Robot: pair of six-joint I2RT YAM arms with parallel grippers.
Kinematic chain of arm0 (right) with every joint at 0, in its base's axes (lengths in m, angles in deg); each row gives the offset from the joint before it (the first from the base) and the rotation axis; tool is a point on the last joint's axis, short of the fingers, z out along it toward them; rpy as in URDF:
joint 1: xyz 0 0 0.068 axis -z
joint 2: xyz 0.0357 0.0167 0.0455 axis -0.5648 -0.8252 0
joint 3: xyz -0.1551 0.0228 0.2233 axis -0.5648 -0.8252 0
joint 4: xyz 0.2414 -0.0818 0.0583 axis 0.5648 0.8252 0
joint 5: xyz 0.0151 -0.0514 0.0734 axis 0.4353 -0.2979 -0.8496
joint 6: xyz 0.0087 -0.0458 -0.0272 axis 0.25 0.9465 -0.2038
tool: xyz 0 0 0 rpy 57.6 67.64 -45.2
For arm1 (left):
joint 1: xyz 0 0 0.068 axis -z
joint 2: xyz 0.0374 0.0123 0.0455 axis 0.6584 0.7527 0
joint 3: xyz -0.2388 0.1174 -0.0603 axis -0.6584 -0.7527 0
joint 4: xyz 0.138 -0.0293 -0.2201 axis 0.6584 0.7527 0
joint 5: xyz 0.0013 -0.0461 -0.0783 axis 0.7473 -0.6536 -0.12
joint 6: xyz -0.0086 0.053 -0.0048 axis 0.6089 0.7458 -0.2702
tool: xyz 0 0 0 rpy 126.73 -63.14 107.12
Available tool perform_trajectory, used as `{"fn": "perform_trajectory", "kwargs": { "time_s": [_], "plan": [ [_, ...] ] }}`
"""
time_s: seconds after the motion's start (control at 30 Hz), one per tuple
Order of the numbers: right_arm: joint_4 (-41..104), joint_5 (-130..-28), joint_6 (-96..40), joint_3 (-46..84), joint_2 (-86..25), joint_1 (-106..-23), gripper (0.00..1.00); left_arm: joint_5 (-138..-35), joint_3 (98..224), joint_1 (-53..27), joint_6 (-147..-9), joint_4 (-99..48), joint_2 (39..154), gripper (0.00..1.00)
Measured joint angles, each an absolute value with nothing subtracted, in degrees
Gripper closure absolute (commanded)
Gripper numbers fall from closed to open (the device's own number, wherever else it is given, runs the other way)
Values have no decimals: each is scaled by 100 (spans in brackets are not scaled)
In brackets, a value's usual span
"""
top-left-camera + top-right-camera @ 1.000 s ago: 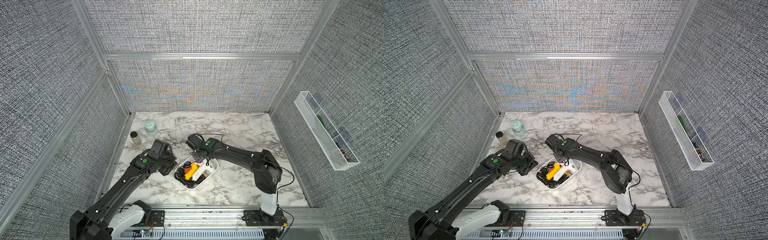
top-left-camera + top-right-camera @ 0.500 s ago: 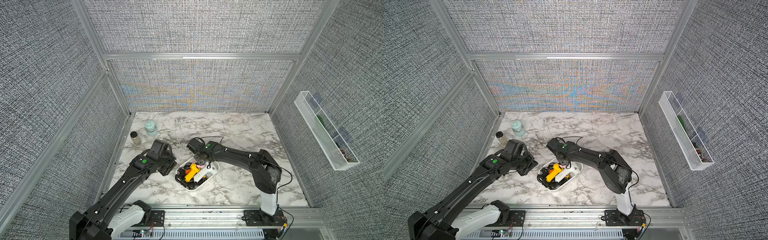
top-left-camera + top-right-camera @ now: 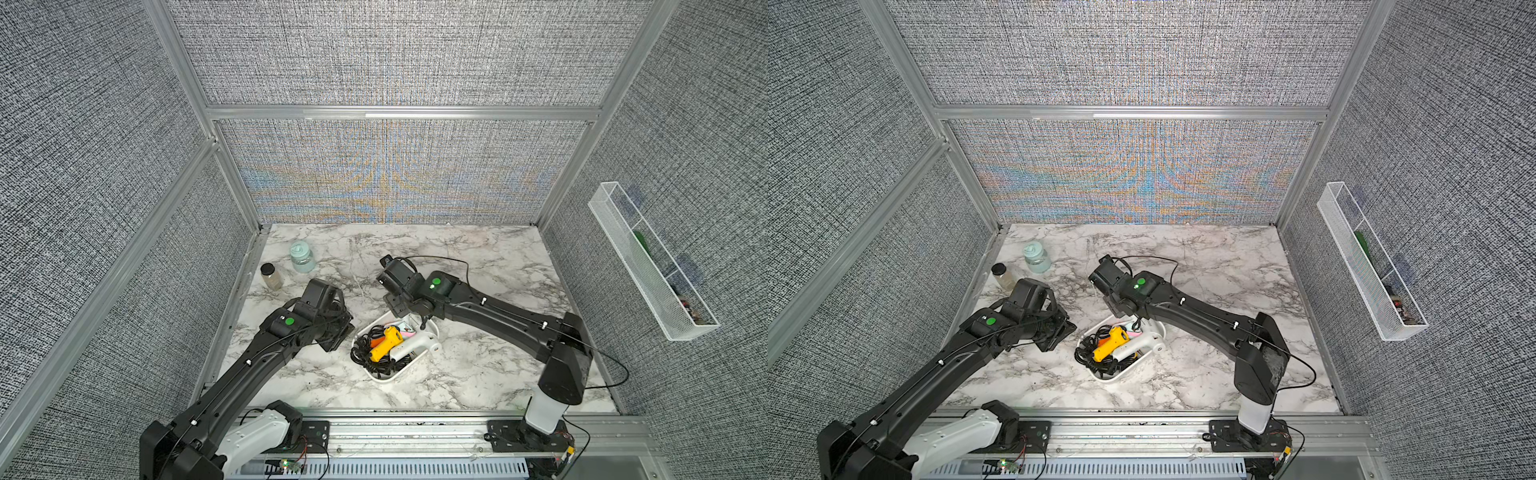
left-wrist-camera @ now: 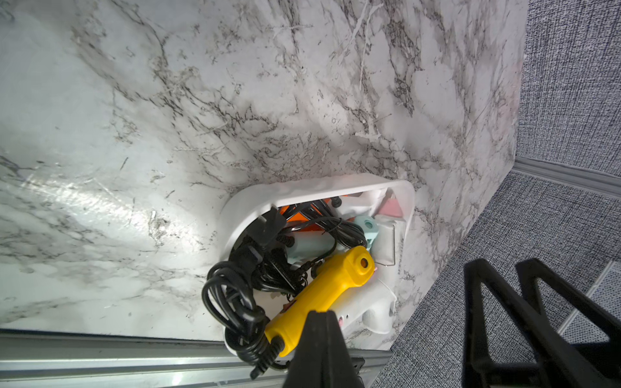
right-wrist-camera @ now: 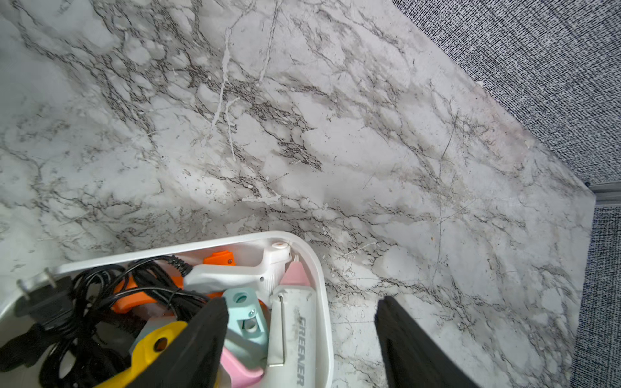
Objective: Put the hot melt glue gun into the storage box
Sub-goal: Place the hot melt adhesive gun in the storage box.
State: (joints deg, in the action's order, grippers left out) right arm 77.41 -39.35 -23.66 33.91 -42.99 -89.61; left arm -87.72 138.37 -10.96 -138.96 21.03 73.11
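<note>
A marble-patterned tabletop (image 3: pixel 478 365) sits inside a booth of grey woven wall panels (image 3: pixel 395 54) held by an aluminium frame (image 3: pixel 399 112). In the far left corner stand a small dark-lidded jar (image 3: pixel 271 276) and, just beside it, a clear jar with a pale teal lid (image 3: pixel 302 257). The left arm (image 3: pixel 249 365) reaches diagonally from the front rail, and its left gripper (image 3: pixel 336 338) hangs low just left of the box, with its jaws together and nothing between them. The white storage box (image 3: pixel 397 374) lies near the table's middle, turned at an angle. It is crowded with black cords (image 3: pixel 368 353) and several glue guns: a yellow glue gun (image 3: pixel 386 343) lies on top, and the white hot melt glue gun (image 3: pixel 411 347) rests beside it, its handle propped over the rim. The right arm (image 3: pixel 498 320) stretches in from the front right, bent down at the wrist. The right gripper (image 5: pixel 300 302) hovers over the box's far end with its jaws spread and holds nothing; one finger is above the guns and the other is past the rim. A long white wire-mesh tray (image 3: pixel 648 274) hangs on the right wall.
</note>
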Motion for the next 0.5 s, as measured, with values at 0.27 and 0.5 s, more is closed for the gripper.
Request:
{"fn": "perform_trajectory", "kwargs": {
  "time_s": [0.27,0.5],
  "plan": [
    [7857,-4398,-2814,2390,-3798,-8906,75,-8836,13710,-1094,-13898,2118,7139,100],
    [7652,-5148,-3636,1282,-2810,-8755,100,-8925,13710,-1094,-13894,2113,7191,100]
  ]
}}
